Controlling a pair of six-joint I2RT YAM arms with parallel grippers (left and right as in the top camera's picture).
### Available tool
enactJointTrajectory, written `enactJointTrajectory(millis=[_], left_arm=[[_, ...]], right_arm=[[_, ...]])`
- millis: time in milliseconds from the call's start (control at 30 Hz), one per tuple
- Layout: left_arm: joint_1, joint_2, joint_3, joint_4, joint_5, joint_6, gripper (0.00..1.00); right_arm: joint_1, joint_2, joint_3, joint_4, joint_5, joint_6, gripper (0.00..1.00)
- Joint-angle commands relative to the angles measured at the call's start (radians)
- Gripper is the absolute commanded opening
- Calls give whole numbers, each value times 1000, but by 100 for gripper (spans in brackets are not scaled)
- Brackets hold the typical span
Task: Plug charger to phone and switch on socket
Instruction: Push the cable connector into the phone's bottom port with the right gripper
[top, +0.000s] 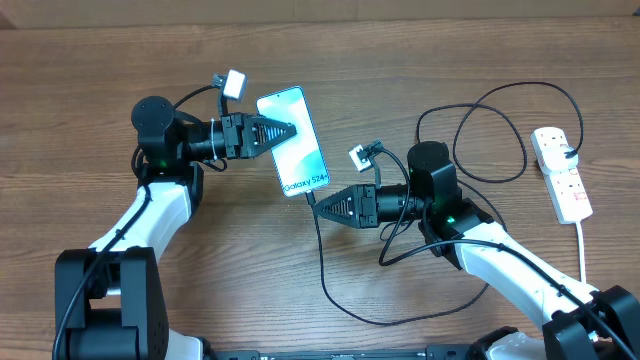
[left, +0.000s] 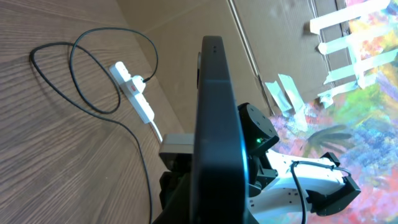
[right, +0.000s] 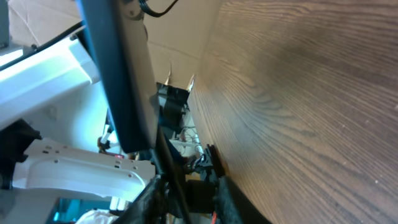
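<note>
Your left gripper (top: 288, 131) is clenched on the phone (top: 300, 158), its black tapered fingers reaching in over the phone's left long edge. The phone is a slim, flat slab with a glossy light blue screen and a dark rim. In the left wrist view you see it edge-on as a smooth dark band (left: 214, 118) rising from between the fingers. Its long axis runs away from you and toward you, tilted slightly, with the "Galaxy S24" lettering at the nearer end.

Your right gripper (top: 320, 206) points left at that nearer end, just beside it. The thin black charger (top: 322, 262) cable passes right at the fingertips and meets the phone's lower edge there. You cannot tell from these views whether the fingers pinch it or stand slack around it.

From there the cable drops toward you, curves under the right arm and loops across the wood-grain table (top: 400, 60). It reaches the socket (top: 565, 182), a white elongated strip lying at the far right. A white charger plug sits in the strip's far end, and its thick white cord trails toward you.
</note>
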Motion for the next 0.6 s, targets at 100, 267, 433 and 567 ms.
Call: enactJointTrajectory(millis=[100,267,433,567], left_arm=[[-38,-7,8,7,31,21,4],[-40,-7,8,7,24,37,4],[-40,-7,8,7,13,39,4],[-40,-7,8,7,24,39,4]], right_arm=[[-1,4,6,7,26,0,22],[-1,4,6,6,-7,0,34],[-1,4,6,6,-15,0,18],[-1,4,6,3,-15,0,4]])
